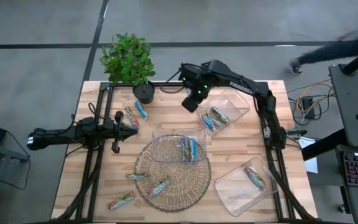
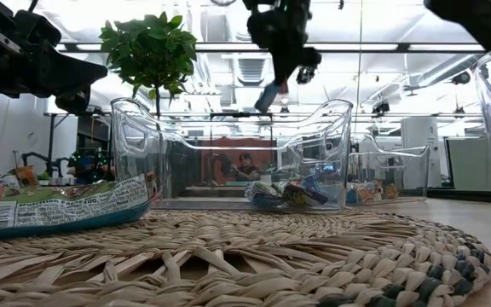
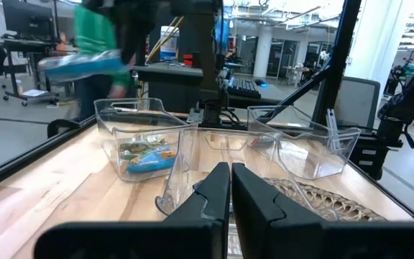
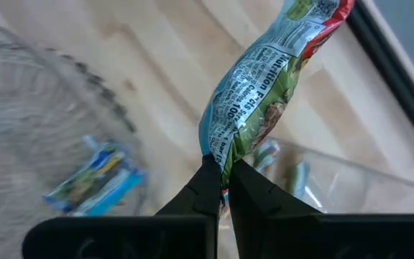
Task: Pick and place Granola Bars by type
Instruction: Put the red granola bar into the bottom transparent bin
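Note:
My right gripper (image 1: 190,103) hangs high over the table's far middle, just left of the far clear tray (image 1: 240,104), and is shut on a blue-green granola bar (image 4: 264,86). That tray holds several bars (image 1: 216,117). The middle tray (image 1: 166,134), standing on the wicker mat (image 1: 173,190), holds more bars (image 1: 189,149). One bar (image 1: 255,176) lies in the near-right tray (image 1: 229,186). Loose bars lie by the plant (image 1: 137,113) and on the mat's near left (image 1: 148,182). My left gripper (image 1: 129,128) waits shut at the left. My right gripper pinches the bar by one end of its wrapper (image 4: 220,152) between the two fingertips. The fingers come from above, pointing down. The bar is lifted clear and hangs tilted below the fingers (image 2: 267,96), high above the trays.
A potted plant (image 1: 129,59) stands at the table's far edge, left of my right gripper. Another loose bar (image 1: 122,200) lies near the table's near left edge. Black frame rails run along both sides of the table. Bare wood shows between the far and near-right trays.

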Motion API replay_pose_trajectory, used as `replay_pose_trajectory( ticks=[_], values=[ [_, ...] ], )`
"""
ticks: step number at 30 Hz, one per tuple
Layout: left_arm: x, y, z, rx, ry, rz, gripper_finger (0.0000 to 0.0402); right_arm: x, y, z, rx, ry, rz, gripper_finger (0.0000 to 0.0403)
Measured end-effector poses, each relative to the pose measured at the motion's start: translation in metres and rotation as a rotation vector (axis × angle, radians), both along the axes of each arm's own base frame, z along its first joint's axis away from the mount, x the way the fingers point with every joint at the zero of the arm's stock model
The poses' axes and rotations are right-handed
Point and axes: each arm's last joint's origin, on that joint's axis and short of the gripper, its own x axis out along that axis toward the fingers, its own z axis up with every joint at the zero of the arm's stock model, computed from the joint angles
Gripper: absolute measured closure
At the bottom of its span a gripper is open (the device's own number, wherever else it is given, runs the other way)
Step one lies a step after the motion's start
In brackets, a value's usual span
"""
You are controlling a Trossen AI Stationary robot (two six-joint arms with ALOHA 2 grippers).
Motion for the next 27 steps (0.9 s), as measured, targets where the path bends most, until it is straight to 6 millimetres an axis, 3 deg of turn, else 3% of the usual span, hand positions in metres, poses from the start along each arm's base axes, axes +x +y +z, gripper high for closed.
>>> replay_pose_trajectory(
  ticks=[5, 14, 27],
  values=[
    [0.0, 0.0, 0.0, 0.0, 0.0, 0.0, 0.0402, -0.005, 0.035, 0.019, 0.008, -0.057, 0.0, 0.0395],
    [0.0, 0.0, 0.0, 0.0, 0.0, 0.0, 0.0402, -0.022, 0.093, 0.028, 0.025, -0.054, 0.0, 0.0395],
    [0.0, 0.0, 0.0, 0.0, 0.0, 0.0, 0.0402, -0.078, 0.174, 0.005, 0.081, -0.059, -0.042, 0.0395]
  ],
)
